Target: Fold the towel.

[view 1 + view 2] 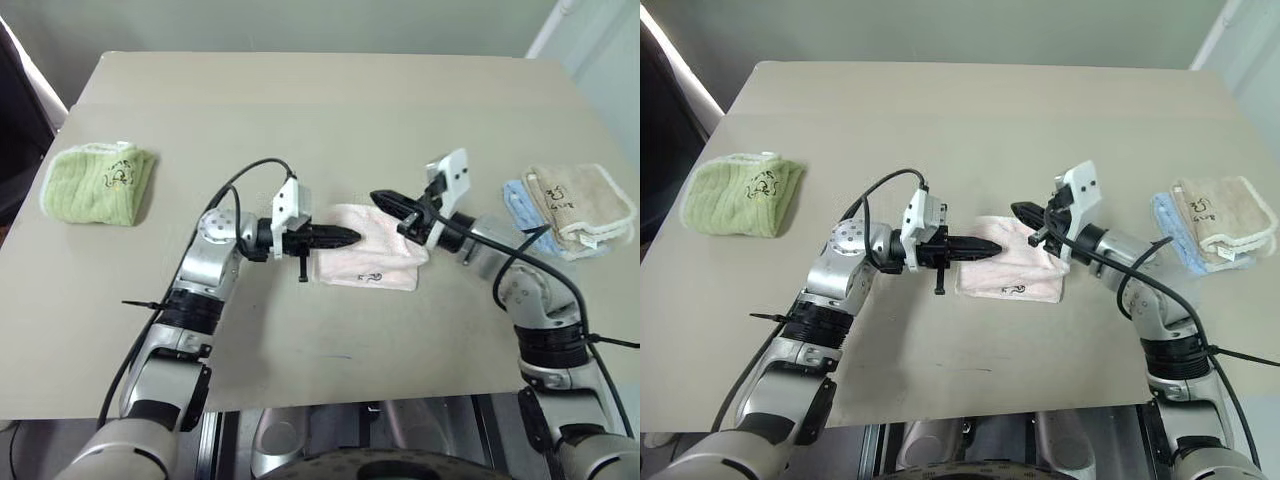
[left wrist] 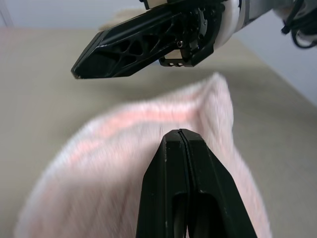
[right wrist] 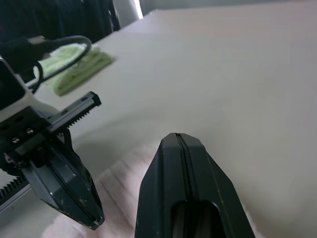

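The table [image 1: 300, 110] holds the pink towel [image 1: 365, 265] near its middle, already folded small. A green towel [image 1: 100, 183] lies well to the left of it, cream and blue towels [image 1: 570, 208] to the right. Left gripper [image 1: 352, 237] and right gripper [image 1: 380, 197] hover above it, both pinched closed, holding nothing. Pressing down could drag the fold askew.

The right gripper [image 3: 179, 136] shows its two black fingers pressed together, above the pale pink towel [image 3: 124, 186] on the table [image 3: 237, 74]. The left gripper [image 3: 91, 218] hangs close beside it over the towel. A green towel [image 3: 79, 67] lies near the table's left edge.
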You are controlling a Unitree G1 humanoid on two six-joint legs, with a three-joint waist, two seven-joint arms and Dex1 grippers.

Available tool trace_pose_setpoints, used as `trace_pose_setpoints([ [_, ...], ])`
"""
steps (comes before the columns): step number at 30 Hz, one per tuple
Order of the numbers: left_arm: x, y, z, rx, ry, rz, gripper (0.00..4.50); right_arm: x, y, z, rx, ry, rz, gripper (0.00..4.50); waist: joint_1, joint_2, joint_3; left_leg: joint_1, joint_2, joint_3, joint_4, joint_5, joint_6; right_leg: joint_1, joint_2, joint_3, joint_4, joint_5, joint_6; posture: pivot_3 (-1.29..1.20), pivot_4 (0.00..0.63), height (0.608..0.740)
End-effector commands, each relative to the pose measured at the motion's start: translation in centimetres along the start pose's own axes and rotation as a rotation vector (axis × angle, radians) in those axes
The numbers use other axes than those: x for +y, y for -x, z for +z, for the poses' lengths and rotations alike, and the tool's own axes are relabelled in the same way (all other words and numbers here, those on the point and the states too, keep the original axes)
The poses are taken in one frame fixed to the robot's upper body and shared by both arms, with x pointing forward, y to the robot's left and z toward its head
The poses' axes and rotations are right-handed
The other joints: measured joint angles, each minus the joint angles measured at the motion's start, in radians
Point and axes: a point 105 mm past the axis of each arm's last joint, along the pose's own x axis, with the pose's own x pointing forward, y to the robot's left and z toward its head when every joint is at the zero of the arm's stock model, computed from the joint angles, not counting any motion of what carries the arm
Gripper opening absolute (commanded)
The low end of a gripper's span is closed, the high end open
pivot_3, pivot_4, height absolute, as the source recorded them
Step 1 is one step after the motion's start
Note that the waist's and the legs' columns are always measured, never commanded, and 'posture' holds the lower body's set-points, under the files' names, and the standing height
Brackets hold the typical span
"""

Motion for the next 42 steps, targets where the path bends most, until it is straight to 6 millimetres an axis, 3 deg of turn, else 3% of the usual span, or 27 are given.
trace_pose_setpoints([
  [1,-0.9,-0.8,-0.4,-0.007,-0.043,-0.042,0.02,0.0,0.2,-1.1,-0.010,-0.004,-0.026,0.00,0.000,0.000,0.000,-0.001,0.000,0.000,0.000,0.000,0.000,0.000,0.000,0.000,0.000,0.000,0.000,0.00,0.150,0.703],
  [7,-2.5,-1.0,-1.8,0.019,-0.069,-0.119,0.02,-1.7,1.2,-7.2,0.138,-0.004,-0.149,0.00,-0.002,0.001,-0.001,-0.001,0.000,0.001,0.001,0.000,0.000,-0.001,-0.001,0.000,0.000,0.001,-0.002,0.00,0.150,0.703],
  [11,-2.4,-1.1,-2.1,0.022,-0.070,-0.116,0.02,-3.3,2.0,-8.6,0.176,0.040,-0.229,0.00,-0.001,0.002,-0.001,0.007,0.000,0.000,0.001,-0.001,0.001,0.008,-0.001,0.000,-0.001,-0.002,-0.007,0.00,0.150,0.703],
  [18,-1.4,-1.2,-2.2,0.025,-0.099,-0.083,0.02,-4.1,2.6,-5.6,0.049,0.017,-0.251,0.00,0.001,0.002,-0.002,0.011,-0.001,-0.001,0.002,-0.001,0.003,0.014,-0.001,0.000,-0.002,-0.004,-0.002,0.00,0.150,0.703],
  [23,-0.9,-0.5,-0.4,-0.052,-0.037,-0.083,0.02,-1.7,4.0,-1.3,-0.075,-0.040,-0.106,0.00,-0.002,0.003,-0.001,0.008,-0.001,0.000,0.002,-0.001,0.002,0.011,-0.001,0.000,-0.002,-0.003,-0.005,0.00,0.150,0.703],
  [25,-1.0,0.1,0.6,-0.089,-0.002,-0.100,0.39,-0.6,4.8,0.3,-0.107,-0.055,-0.044,0.00,-0.005,0.004,-0.001,0.006,-0.001,0.001,0.001,-0.001,0.002,0.009,-0.001,0.000,-0.002,-0.003,-0.007,0.00,0.150,0.703],
  [28,-0.7,1.0,2.7,-0.164,0.068,-0.100,1.23,-0.1,5.9,1.8,-0.123,-0.078,-0.003,0.54,-0.009,0.004,-0.001,0.005,-0.001,0.002,0.000,-0.001,0.001,0.008,-0.001,0.000,-0.002,-0.004,-0.007,0.00,0.150,0.703],
  [32,-0.1,2.5,4.7,-0.193,0.100,-0.084,2.68,-0.5,7.1,2.5,-0.097,-0.080,-0.002,1.93,-0.010,0.004,-0.001,0.005,-0.001,0.001,0.000,-0.001,0.001,0.008,-0.001,0.000,-0.002,-0.005,-0.005,0.00,0.150,0.703],
  [37,1.2,4.2,3.9,-0.105,0.120,0.011,4.35,-1.4,8.2,2.1,-0.033,-0.103,-0.014,3.61,-0.010,0.004,-0.001,0.005,-0.001,0.001,0.000,-0.001,0.001,0.008,-0.001,0.000,-0.002,-0.005,-0.005,0.00,0.150,0.703],
  [40,2.0,4.6,3.1,-0.085,0.277,0.107,4.50,-1.3,8.4,2.5,-0.034,-0.114,-0.003,4.49,-0.011,0.004,-0.001,0.005,-0.001,0.001,0.000,-0.001,0.001,0.008,-0.001,0.000,-0.002,-0.005,-0.005,0.00,0.150,0.703],
  [42,1.9,4.8,2.4,-0.056,0.371,0.130,4.50,-1.3,8.4,2.4,-0.021,-0.132,-0.001,4.49,-0.012,0.004,-0.001,0.005,-0.001,0.001,0.000,-0.001,0.001,0.008,-0.001,0.000,-0.002,-0.005,-0.005,0.00,0.150,0.703],
])
